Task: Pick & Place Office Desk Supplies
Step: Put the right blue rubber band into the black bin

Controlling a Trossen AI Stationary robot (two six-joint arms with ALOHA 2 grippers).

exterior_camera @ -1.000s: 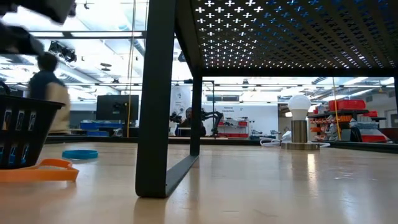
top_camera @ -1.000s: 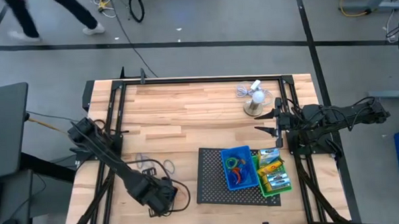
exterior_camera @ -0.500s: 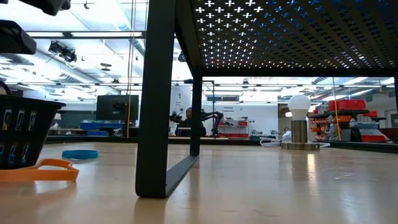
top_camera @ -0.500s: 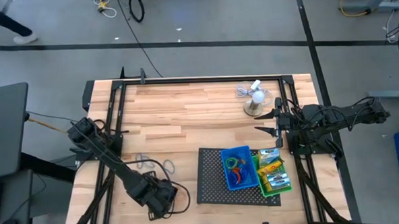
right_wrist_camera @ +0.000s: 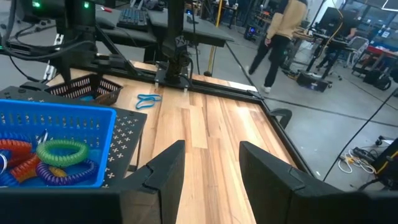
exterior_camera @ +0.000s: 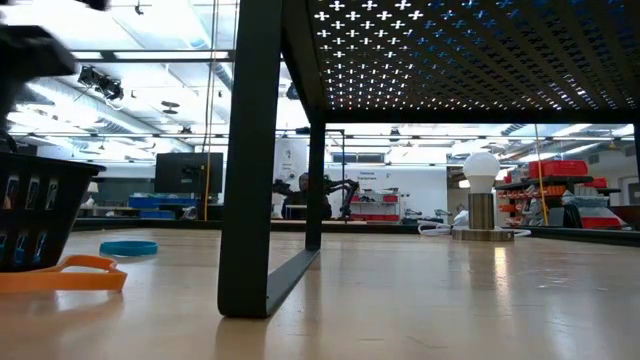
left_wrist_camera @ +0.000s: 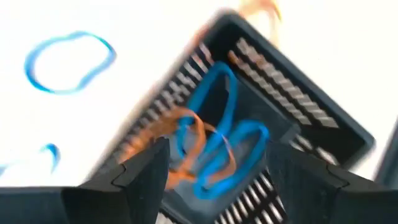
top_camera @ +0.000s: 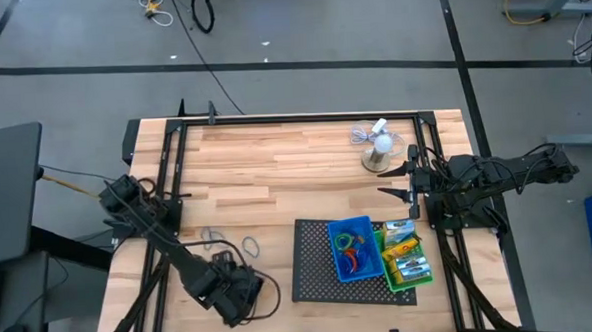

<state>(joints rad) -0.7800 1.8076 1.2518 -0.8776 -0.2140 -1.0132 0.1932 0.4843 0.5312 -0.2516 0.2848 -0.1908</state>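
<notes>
- Right above the black bin (left_wrist_camera: 323, 124), my left pincer (left_wrist_camera: 216, 148) hangs with its fingers spread wide and nothing between them: released, gripping nothing.
- Inside the bin lie several bands (left_wrist_camera: 217, 102), blue ones tangled with an orange one, on the slatted floor directly under my fingertips.
- Outside the bin, a blue loop (left_wrist_camera: 68, 62) lies flat on the table (exterior_camera: 420, 290) just beside its wall. An orange loop (exterior_camera: 65, 275) rests against the foot of the bin in the low view.
- How the bands will handle, as I judge it: almost weightless, soft and stretchy. They are not fragile, but they are floppy enough to fold or spring off a finger.
- Where I would take hold: across one strand of a loop, where it lifts a little off the wood. I'd pinch fully closed (a loop lying dead flat gives my tips little to bite on, so I'd come straight down and scrape lightly).
- One risk I see is that a loop snags a neighbour and drags it along.
- Well away from the black bin, on the far side of the blue bin (right_wrist_camera: 56, 124), my right pincer (right_wrist_camera: 211, 155) waits with its fingers parted and empty.
</notes>
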